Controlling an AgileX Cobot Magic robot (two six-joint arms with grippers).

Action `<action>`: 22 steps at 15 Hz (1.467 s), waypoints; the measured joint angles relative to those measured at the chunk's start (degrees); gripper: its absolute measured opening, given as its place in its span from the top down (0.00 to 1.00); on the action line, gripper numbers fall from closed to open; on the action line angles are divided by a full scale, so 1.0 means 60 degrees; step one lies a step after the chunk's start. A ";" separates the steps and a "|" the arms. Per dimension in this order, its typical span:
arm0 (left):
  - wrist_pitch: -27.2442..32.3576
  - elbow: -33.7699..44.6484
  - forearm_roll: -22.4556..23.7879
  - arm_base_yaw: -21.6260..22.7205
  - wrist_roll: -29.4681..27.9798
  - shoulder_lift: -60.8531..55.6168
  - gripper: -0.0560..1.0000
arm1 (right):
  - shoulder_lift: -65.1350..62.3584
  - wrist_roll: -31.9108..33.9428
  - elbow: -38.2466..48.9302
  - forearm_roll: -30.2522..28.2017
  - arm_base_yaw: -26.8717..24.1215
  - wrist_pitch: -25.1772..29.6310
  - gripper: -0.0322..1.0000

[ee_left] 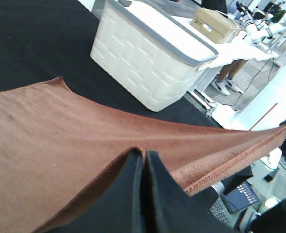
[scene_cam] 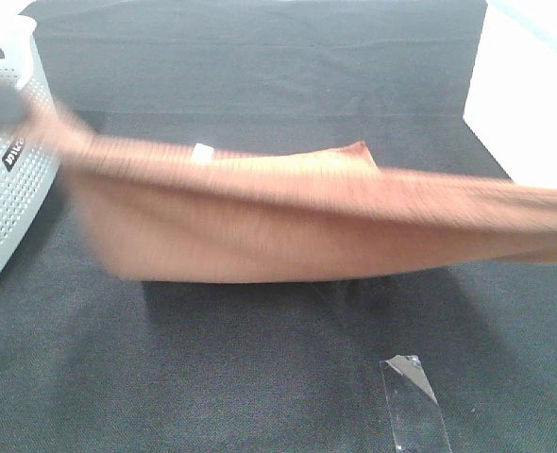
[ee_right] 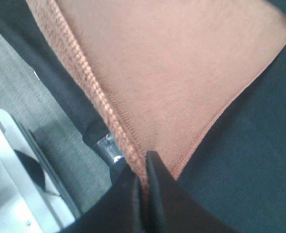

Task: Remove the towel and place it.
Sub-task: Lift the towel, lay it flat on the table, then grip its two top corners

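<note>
Left hand (ee_left: 144, 160): I have it clamped on the towel (scene_cam: 288, 222) hem.
Right hand (ee_right: 145, 162): clamped on opposite stitched hem.
Basket (ee_left: 150, 53): beyond left hand.

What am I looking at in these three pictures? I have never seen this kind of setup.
This is a robot with two arms, each ending in a pinching hand. One picture comes from a camera mounted high, looking down at a black table. The other two come from cameras on each wrist, looking along the hands.

The two arms hold a brown towel stretched between them above the table. It is blurred, so it is probably moving. The left hand is shut on one edge of it and the right hand is shut on the opposite edge.

A pale perforated basket stands at the table's left side. A strip of clear tape lies near the front.
</note>
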 joint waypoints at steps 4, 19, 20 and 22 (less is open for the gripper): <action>-0.0783 0.0812 0.0010 0.0057 -0.0201 -0.1041 0.95 | -0.0869 -0.0458 0.1098 0.0697 0.0000 0.0076 0.97; -0.2664 0.3743 0.0076 -0.1318 -0.0420 -0.0439 0.95 | -0.0277 -0.2397 0.3037 0.1127 0.3648 0.0124 0.97; -0.2750 0.3753 0.0076 -0.1442 -0.0401 -0.0248 0.95 | -0.0277 -0.2397 0.3037 0.1108 0.3772 0.0134 0.97; -0.2893 0.3753 0.0076 -0.1576 -0.0325 -0.0086 0.95 | -0.0277 -0.2397 0.3037 0.0984 0.3791 0.0134 0.97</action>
